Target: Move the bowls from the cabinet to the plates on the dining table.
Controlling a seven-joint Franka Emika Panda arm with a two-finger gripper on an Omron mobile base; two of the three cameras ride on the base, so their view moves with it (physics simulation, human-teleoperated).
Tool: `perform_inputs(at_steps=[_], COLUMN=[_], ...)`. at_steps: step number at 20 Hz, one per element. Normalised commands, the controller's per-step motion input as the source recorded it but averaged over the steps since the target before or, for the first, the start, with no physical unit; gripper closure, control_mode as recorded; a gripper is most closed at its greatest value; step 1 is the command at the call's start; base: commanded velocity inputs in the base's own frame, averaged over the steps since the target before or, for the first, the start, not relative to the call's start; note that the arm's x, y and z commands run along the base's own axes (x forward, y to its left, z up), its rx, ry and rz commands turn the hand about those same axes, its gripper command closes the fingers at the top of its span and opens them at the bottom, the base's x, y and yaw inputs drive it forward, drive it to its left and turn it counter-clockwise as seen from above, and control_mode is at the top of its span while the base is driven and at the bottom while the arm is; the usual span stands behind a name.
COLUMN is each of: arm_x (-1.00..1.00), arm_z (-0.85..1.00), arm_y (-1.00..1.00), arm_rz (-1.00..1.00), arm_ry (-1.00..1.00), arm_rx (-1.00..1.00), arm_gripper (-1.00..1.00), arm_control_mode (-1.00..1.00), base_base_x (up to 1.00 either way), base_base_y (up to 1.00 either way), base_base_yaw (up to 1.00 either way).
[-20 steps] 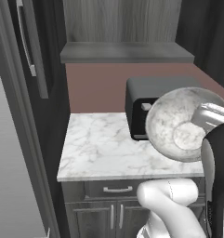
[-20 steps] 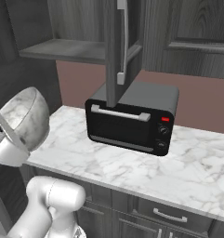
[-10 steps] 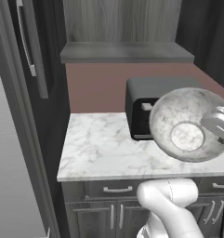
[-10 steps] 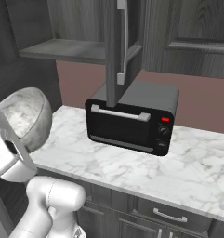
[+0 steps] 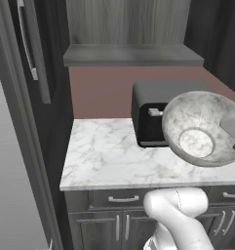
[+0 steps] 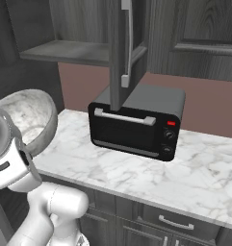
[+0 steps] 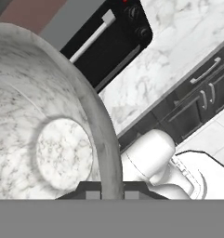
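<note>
marbled bowl (image 7: 48,116) rim pinched by gripper (image 7: 111,193) | right base: toaster oven (image 6: 136,122) knobs

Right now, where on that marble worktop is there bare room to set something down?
The white grey-veined marble worktop is bare from its left edge, by the tall dark cabinet side, up to the black toaster oven. A second bare stretch lies to the oven's right. It is crowded at the oven, where the held grey-white marbled bowl hangs.
</note>
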Motion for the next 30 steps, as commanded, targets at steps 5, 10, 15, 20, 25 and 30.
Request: perform_inputs(at_steps=[5,10,15,20,25,30], arm_x=[-0.01,0.0,0.0,0.0,0.0,0.0], arm_z=[0.0,0.0,0.0,0.0,0.0,0.0], arm_y=[0.0,0.0,0.0,0.0,0.0,0.0], arm_rz=[0.0,0.0,0.0,0.0,0.0,0.0], arm_ry=[0.0,0.0,0.0,0.0,0.0,0.0], arm_rx=[0.0,0.0,0.0,0.0,0.0,0.0], arm_gripper=[1.0,1.0,1.0,1.0,1.0,1.0], arm_control_mode=[1.0,1.0,1.0,1.0,1.0,1.0], base_base_x=[-0.03,-0.42,-0.65,-0.72,-0.59,-0.2], base_base_y=[0.0,0.0,0.0,0.0,0.02,0.0], base_base_yaw=[0.0,0.0,0.03,0.05,0.06,0.03])
